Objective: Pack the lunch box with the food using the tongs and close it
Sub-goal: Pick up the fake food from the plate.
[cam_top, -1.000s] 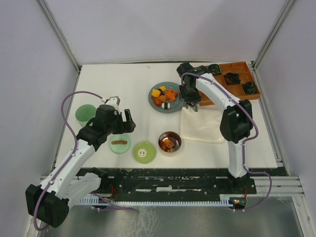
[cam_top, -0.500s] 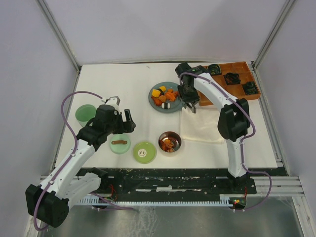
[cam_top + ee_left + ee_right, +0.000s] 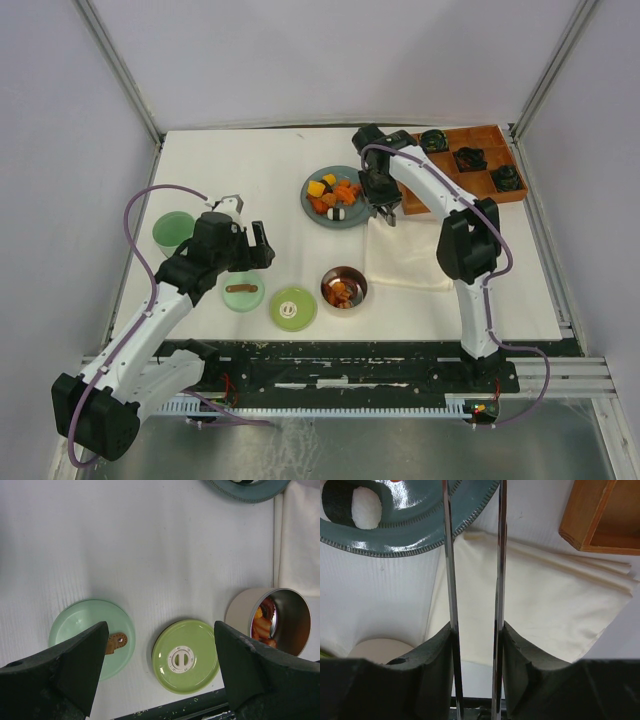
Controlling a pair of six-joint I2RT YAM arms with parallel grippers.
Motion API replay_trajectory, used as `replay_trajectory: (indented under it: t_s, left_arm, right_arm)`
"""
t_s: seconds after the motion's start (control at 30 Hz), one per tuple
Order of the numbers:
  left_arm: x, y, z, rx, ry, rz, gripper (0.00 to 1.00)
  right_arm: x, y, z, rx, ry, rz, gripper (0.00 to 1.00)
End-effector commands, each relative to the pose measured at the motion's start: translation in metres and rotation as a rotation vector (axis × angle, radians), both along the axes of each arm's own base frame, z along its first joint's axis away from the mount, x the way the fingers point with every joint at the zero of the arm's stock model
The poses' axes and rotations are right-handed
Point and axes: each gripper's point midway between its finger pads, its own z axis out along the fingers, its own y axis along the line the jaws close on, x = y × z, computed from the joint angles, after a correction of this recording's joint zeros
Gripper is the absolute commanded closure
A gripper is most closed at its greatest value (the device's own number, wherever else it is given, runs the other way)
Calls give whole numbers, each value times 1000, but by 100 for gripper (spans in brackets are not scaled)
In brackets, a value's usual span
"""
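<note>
- The right hand [image 3: 474,630] is closed part-way on the long thin silver metal tongs [image 3: 446,555], above the folded cream cloth [image 3: 410,258] and beside the grey-blue plate [image 3: 305,196].
- The left hand [image 3: 160,627] gapes wide and empty over bare table behind the lime-green round lid [image 3: 185,656].
- Tongs: probably light, springy and slick, so a mid-arm hold suits.
- The bite-size food pieces [image 3: 335,193] on the plate look soft and want a gentle squeeze.
- Tong tips are cut off in the wrist view and hidden from above; any load cannot be told.
</note>
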Motion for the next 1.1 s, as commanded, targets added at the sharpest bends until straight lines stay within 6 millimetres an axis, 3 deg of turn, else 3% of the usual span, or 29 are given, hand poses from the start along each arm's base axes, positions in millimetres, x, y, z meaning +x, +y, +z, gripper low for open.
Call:
replay_trajectory:
  t_s: [0.0,0.2,0.7,1.07]
  left_arm:
    - [8,-2,13,-30,-51,14,8]
    - [8,-3,14,-34,-52,11,8]
    - [8,-2,14,-32,-56,14,8]
    - [8,-2,14,-30,-54,13,8]
  right_arm:
    - [9,-5,9,-65,-47,-5,56]
    - [8,-4,10,-95,-60,11,50]
    - [1,5,1,-134,-33,56,51]
    - [2,6,26,-86,-104,30,65]
